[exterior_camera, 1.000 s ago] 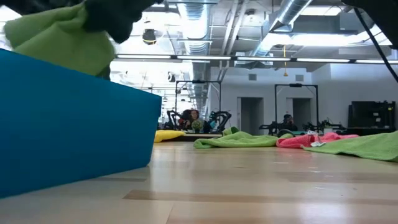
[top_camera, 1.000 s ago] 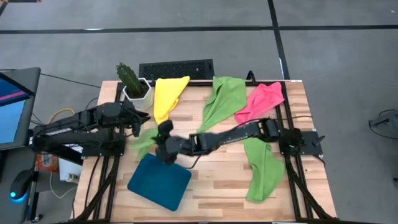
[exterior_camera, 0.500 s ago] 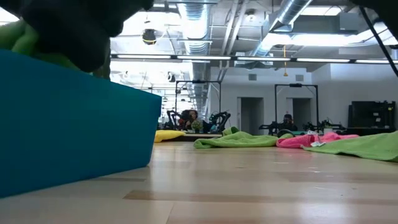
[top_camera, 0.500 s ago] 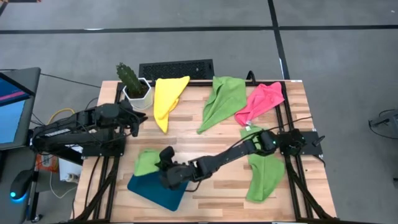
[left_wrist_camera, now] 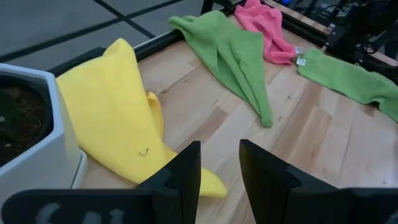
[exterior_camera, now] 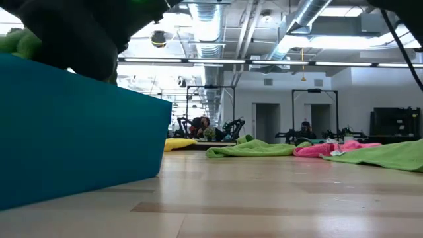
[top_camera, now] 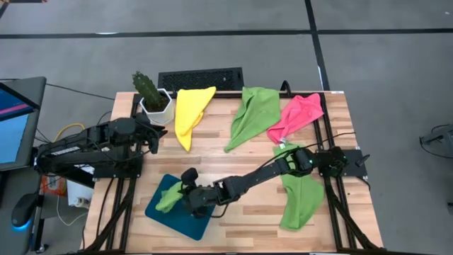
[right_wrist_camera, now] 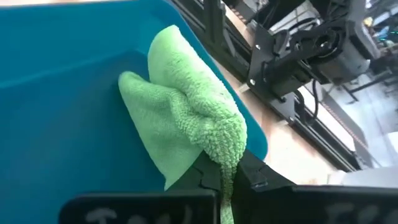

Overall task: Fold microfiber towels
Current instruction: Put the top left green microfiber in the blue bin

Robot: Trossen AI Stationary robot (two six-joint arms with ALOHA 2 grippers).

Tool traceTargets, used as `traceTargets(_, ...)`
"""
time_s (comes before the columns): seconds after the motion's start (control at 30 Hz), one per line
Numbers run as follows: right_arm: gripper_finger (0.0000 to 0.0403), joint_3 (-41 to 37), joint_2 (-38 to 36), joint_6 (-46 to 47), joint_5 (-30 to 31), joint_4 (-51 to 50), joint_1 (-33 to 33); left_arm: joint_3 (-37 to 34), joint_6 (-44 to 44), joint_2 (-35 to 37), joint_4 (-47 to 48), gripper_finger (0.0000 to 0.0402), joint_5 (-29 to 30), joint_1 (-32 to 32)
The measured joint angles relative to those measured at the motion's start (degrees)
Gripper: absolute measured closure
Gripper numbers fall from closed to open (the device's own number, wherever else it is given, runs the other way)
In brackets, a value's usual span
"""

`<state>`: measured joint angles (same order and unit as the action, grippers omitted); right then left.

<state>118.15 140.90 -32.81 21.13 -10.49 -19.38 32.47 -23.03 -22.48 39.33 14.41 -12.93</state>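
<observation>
**Green towel now down on the teal tray**

A second ago we saw the right gripper carrying its bunched lime green towel above the tray's far corner; now it pinches that towel over the teal tray, the bundle lying on the tray's left part. No writing is readable. The left gripper waits narrowly parted near the yellow towel, which runs lengthwise toward the table's front.

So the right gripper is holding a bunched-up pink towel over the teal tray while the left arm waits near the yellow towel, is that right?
Not quite: the towel is lime green, not pink. The right wrist view shows the right gripper shut on a bunched green towel over the teal tray. The pink towel lies at the table's far right. The left gripper does wait near the yellow towel.
</observation>
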Motion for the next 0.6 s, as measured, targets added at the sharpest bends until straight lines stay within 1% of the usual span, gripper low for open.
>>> traceTargets(0.1, 0.0375, 0.0, 0.0, 1.1, -3.0, 0.2, 0.6, 0.0, 0.0, 0.0, 0.0, 0.0299, 0.0, 0.0)
traceTargets(0.23, 0.0363, 0.0, 0.0, 2.9, -6.3, -1.7, 0.4, 0.0, 0.0, 0.0, 0.0, 0.0299, -0.4, 0.0)
traceTargets(0.4, 0.0359, 0.0, 0.0, 2.7, -7.8, -4.3, -1.7, 0.0, 0.5, 0.0, 0.2, 0.0299, -0.7, 0.0)
traceTargets(0.5, 0.0350, 0.0, 0.0, 2.7, -7.8, -6.6, -2.8, 0.0, 0.1, 0.0, 0.3, 0.0299, -3.6, 0.0)
traceTargets(0.6, 0.0328, 0.0, 0.0, 3.0, -7.5, -8.1, -3.8, 0.0, -0.5, 0.0, 0.4, 0.0299, -8.0, 0.0)
